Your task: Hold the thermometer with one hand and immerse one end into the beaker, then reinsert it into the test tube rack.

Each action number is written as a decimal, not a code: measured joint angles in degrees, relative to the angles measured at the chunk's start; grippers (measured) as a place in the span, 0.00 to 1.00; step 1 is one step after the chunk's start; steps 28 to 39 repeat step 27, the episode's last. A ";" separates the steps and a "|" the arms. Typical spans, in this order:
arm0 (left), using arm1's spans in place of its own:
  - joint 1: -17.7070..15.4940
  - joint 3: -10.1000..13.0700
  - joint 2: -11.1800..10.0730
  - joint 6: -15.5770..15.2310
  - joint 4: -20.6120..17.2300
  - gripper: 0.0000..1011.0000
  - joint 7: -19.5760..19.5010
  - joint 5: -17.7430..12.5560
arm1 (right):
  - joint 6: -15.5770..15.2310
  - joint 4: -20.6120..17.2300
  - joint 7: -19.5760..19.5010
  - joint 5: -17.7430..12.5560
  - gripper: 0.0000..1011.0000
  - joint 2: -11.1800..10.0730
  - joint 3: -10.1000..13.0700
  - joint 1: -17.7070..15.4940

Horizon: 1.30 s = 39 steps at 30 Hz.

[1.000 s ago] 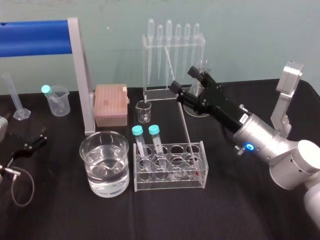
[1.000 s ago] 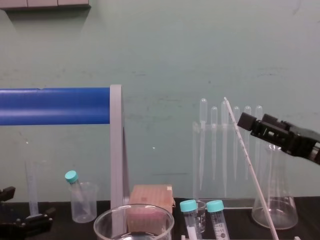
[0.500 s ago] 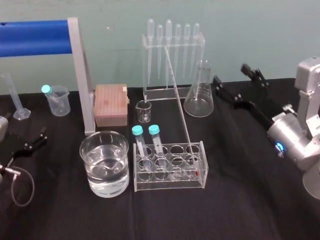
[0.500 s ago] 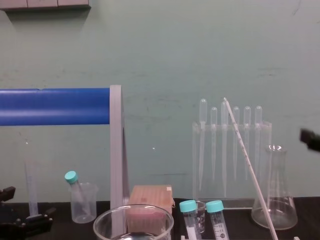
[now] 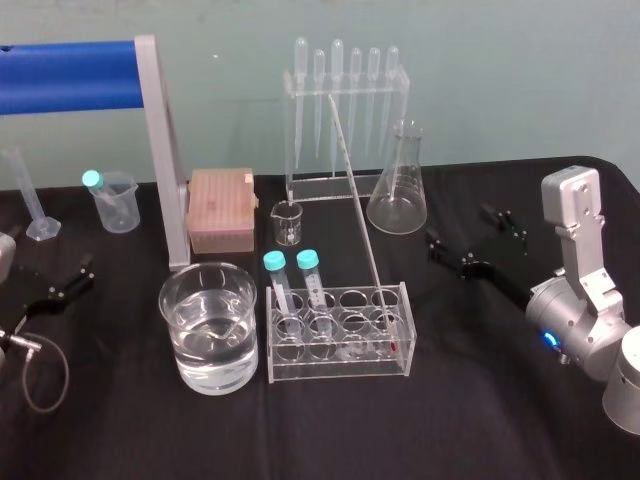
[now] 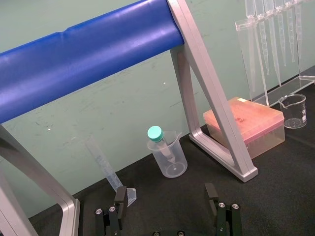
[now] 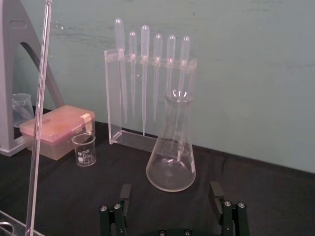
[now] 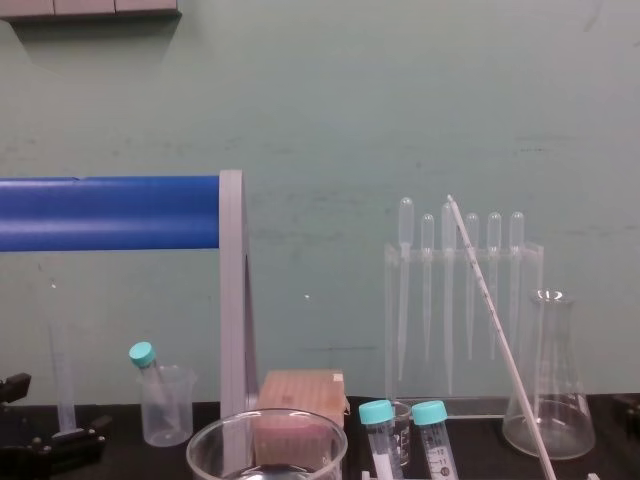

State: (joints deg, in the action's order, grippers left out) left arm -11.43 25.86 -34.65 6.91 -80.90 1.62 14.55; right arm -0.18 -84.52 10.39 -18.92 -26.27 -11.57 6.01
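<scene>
While the thermometer [image 5: 358,215] is standing in the test tube rack [image 5: 340,368], leaning back with its red tip down in the slot at the rack's right end, nothing is actually gripping it. So how far along this is comes down to a judgement call.

The right pincer [image 5: 462,226] hangs low over the black table [image 5: 470,420], jaws spread wide and empty. Its wrist view backs that up: the right pincer [image 7: 170,194] has its fingers far apart, with the conical flask [image 7: 171,147] standing out ahead of them and nothing touching.

From that pincer, the thermometer is off to the left, well apart from the fingertips. The rack is to the left too, and a bit nearer the robot's body. The beaker [image 5: 182,335], roughly half full of water, is further left again, just beside the rack's far end.

The left pincer [image 5: 65,282] is parked way over at the left edge of the table, jaws open too [image 6: 166,196].

My read is it's one of two things. Either the rod has been dipped and put back, and the job's done. Or the whole thing is left: grab, lift, dip in the beaker, reinsert. I can't tell whether the rod is wet, so these shots don't settle it.
</scene>
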 joint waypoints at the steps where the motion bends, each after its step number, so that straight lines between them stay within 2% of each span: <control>1: 0.00 0.00 0.00 0.00 0.00 1.00 0.00 0.00 | 0.12 0.37 0.35 -0.14 0.99 0.39 0.18 -0.08; 39: 0.00 0.00 0.00 0.00 0.00 1.00 0.00 0.00 | 0.32 0.40 0.45 -0.17 0.99 0.41 0.23 -0.10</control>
